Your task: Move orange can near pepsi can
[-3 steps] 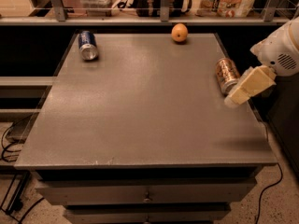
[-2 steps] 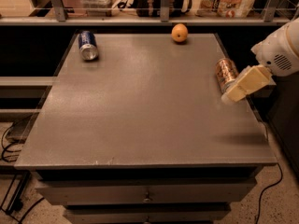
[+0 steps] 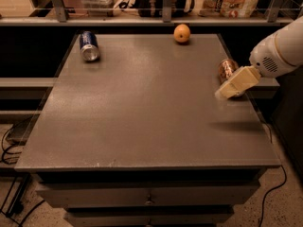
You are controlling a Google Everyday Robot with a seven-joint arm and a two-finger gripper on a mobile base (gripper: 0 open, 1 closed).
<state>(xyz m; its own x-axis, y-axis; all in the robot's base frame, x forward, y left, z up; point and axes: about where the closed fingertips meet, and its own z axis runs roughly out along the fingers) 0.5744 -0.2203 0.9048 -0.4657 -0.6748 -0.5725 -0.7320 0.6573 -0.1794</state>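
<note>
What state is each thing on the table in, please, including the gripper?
gripper: low at the right edge, just in front of the orange can.
orange can: lying on its side, partly hidden.
pepsi can: lying on its side, far left corner.
orange fruit: resting at the far edge.

Robot lab: jaws at right of counter [image 3: 142,122], snack shelf [image 3: 118,20] behind.

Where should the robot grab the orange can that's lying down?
Probably around the middle of its round body, coming from above: the orange can lies on its side by the right edge of the table. The gripper is right at it, hiding its near end.
</note>
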